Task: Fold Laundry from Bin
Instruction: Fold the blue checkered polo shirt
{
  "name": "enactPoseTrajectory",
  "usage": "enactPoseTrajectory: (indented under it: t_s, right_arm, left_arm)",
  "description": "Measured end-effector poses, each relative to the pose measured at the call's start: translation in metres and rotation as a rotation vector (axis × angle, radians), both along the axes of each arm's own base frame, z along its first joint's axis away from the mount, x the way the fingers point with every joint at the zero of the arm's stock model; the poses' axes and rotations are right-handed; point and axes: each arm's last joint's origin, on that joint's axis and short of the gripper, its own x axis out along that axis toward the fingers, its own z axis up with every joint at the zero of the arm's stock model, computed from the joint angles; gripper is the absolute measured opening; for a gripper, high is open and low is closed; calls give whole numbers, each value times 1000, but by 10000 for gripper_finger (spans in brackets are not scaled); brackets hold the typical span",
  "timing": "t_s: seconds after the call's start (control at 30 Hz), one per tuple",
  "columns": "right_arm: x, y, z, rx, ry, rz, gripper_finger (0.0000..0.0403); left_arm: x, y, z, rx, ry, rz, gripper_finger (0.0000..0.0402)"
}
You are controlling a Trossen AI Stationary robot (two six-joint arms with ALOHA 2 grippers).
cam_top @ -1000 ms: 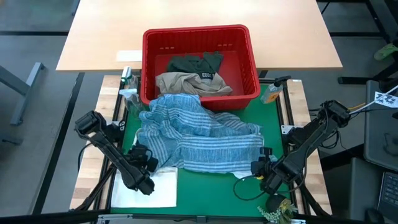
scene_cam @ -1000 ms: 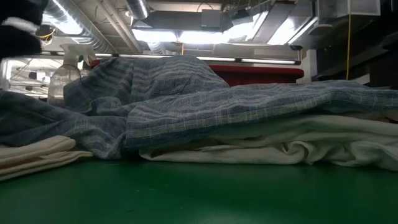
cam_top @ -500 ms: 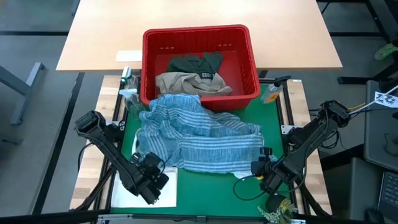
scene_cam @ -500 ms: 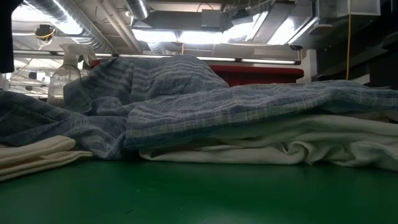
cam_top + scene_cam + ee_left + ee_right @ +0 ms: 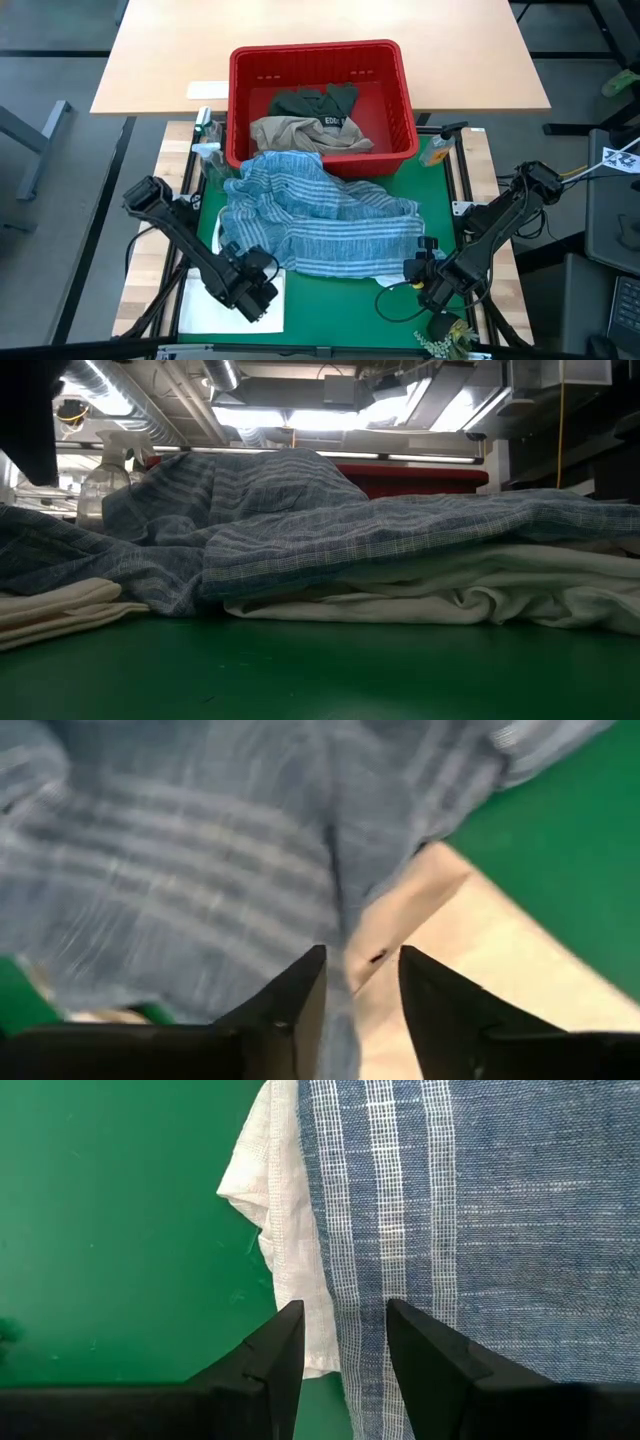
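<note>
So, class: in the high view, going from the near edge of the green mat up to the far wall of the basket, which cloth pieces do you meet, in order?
Blue-and-white striped garment → beige garment → dark green garment, the last two inside the red bin.

I've got the left arm angled in from the left edge, its hand (image 5: 262, 291) low at the front left, fingers (image 5: 300, 995) parted with a narrow gap. Right arm mirrors it from the right edge, its hand (image 5: 418, 268) front right, fingers (image 5: 280, 1345) likewise apart.
</note>
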Motion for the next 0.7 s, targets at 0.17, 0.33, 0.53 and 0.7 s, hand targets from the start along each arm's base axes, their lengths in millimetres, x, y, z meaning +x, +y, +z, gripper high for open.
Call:
enactPoseTrajectory:
  t_s: [0.17, 0.33, 0.53, 0.7]
  right_arm:
    - [0, 0, 0, 0, 1, 0, 144]
    - [0, 0, 0, 6, 6, 1, 144]
    - [0, 0, 0, 6, 6, 1, 144]
    - [0, 0, 0, 6, 6, 1, 144]
  left_arm:
    - [16, 1, 0, -44, -53, -118, 173]
    - [25, -5, -7, -62, -95, -206, 199]
    - [21, -3, -31, -41, -24, -143, 199]
    - [16, 6, -44, -12, 22, -108, 195]
